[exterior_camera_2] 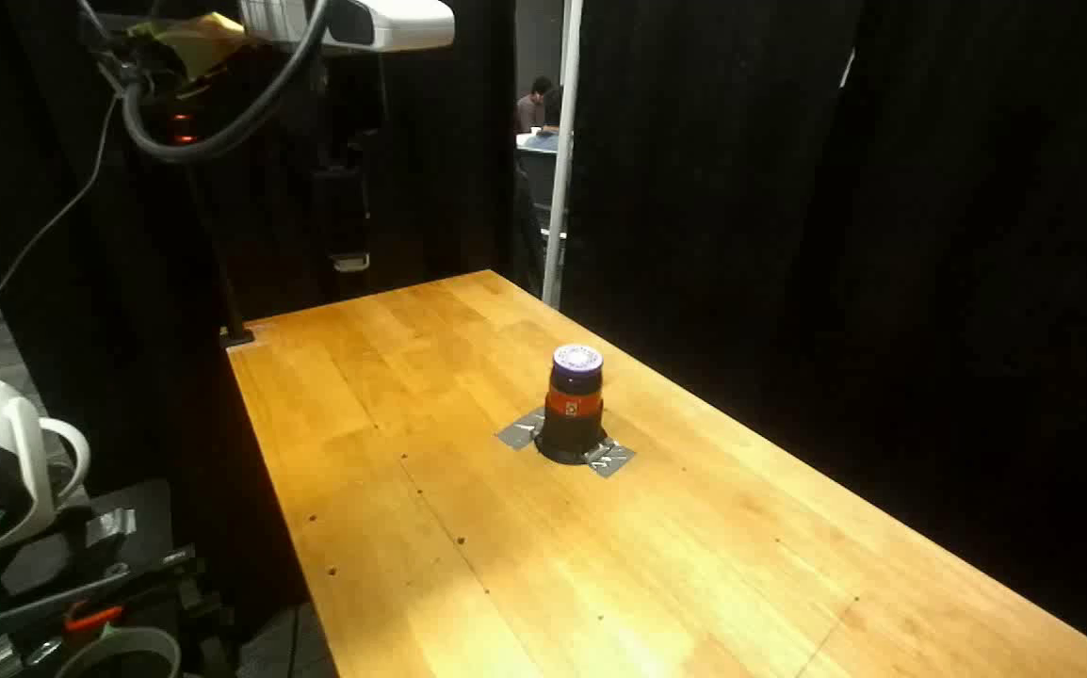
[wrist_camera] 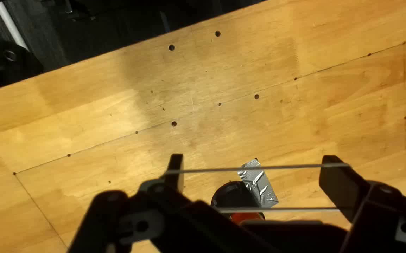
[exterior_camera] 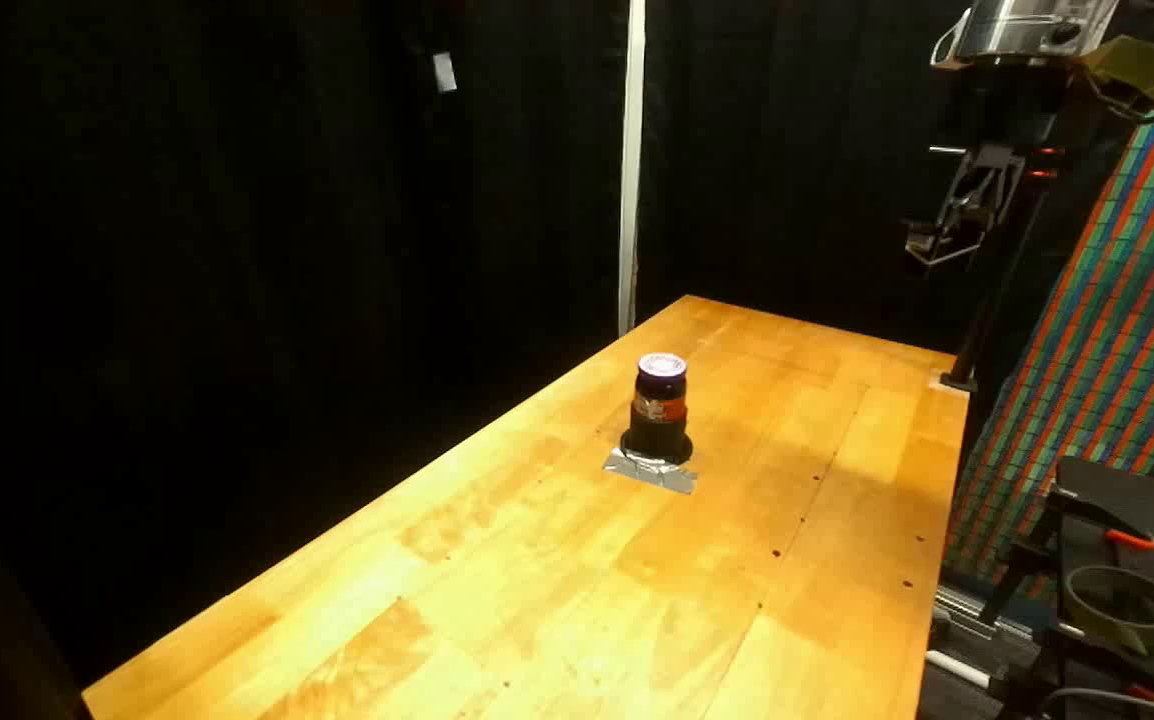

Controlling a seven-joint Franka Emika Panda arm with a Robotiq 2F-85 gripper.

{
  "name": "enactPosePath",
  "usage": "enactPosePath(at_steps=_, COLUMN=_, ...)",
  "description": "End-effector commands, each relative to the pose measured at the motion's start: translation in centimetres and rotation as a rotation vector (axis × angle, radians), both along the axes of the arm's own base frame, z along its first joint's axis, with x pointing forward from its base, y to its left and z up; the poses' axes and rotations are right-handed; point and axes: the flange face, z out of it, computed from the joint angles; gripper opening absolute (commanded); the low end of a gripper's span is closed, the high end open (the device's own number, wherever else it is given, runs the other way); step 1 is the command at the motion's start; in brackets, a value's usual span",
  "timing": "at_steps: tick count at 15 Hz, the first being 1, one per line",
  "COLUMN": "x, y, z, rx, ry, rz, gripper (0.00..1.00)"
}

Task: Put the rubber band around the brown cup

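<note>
The brown cup stands upright on the wooden table in both exterior views point(exterior_camera: 659, 412) point(exterior_camera_2: 574, 405). It is dark, with an orange stripe and a pale purple-rimmed top. In the wrist view, only its dark base point(wrist_camera: 233, 196) and a bit of orange show; my gripper hides the rest. My gripper point(wrist_camera: 254, 163) is open, with its fingers wide apart. The pale rubber band point(wrist_camera: 217, 170) is stretched around both fingers, in two strands across the gap. In an exterior view my gripper point(exterior_camera: 952, 235) hangs high above table level, well apart from the cup.
Silver tape point(wrist_camera: 261, 186) lies on the table against the cup's base. The wooden table point(exterior_camera: 537, 560) has small holes and drawn lines. A dark pole point(exterior_camera: 1002, 280) is clamped at a table corner. A side cart with a tape roll point(exterior_camera: 1124, 597) stands beside the table.
</note>
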Motion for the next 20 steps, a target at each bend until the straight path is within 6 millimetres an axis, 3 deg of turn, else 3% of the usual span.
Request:
enactPosePath(at_steps=1, x=0.1, y=0.0, z=0.2, rx=0.000, ry=-0.004, rz=0.000, gripper=1.00)
enactPosePath(at_steps=5, x=0.1, y=0.0, z=0.8, rx=0.002, ry=-0.017, rz=0.000, gripper=1.00)
enactPosePath(at_steps=8, x=2.1, y=-0.8, z=0.0, rx=0.008, ry=0.004, rz=0.037, gripper=1.00)
enactPosePath(at_steps=11, x=6.2, y=-1.8, z=-1.2, rx=-0.001, ry=0.016, rz=0.060, gripper=1.00)
enactPosePath(at_steps=15, x=13.4, y=-2.8, z=-2.5, rx=0.007, ry=0.040, rz=0.106, gripper=1.00)
enactPosePath(at_steps=20, x=20.6, y=-2.8, z=-6.2, rx=0.053, ry=0.131, rz=0.215, gripper=1.00)
